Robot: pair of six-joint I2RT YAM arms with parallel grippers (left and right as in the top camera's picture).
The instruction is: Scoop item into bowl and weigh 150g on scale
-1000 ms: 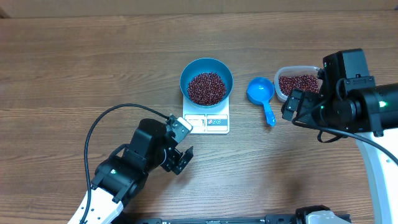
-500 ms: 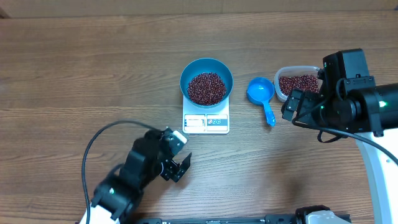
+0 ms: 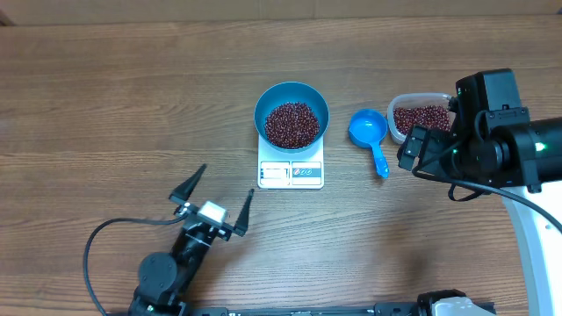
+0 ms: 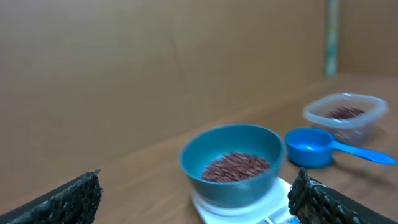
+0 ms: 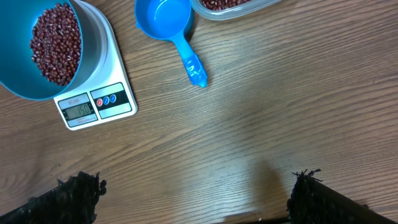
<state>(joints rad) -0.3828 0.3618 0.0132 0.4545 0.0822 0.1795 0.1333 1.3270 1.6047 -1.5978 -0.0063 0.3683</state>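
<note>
The bright blue bowl (image 3: 263, 105) stands on the white scale (image 3: 291, 173), partly filled with red-brown beans (image 3: 291, 124). My left gripper (image 3: 225, 182) is open and empty, near the front of the table, left of and in front of the scale. In the left wrist view its fingers (image 4: 311, 198) frame the bowl (image 4: 208, 180) and the scale (image 4: 249, 208) from low down. My right gripper (image 3: 413, 149) hovers open and empty in front of the bean tub. The right wrist view shows the bowl (image 5: 15, 62), the scale (image 5: 109, 62) and bare wood between the wide-apart fingers (image 5: 314, 199).
A small blue handled scoop (image 3: 369, 132) lies empty on the table between the scale and a clear plastic tub (image 3: 420, 116) holding more beans. The left arm's black cable (image 3: 105, 237) loops over the table at the front left.
My left arm has risen a little and swung its gripper up so the fingers point away. The right arm, bowl and scoop have not moved.
</note>
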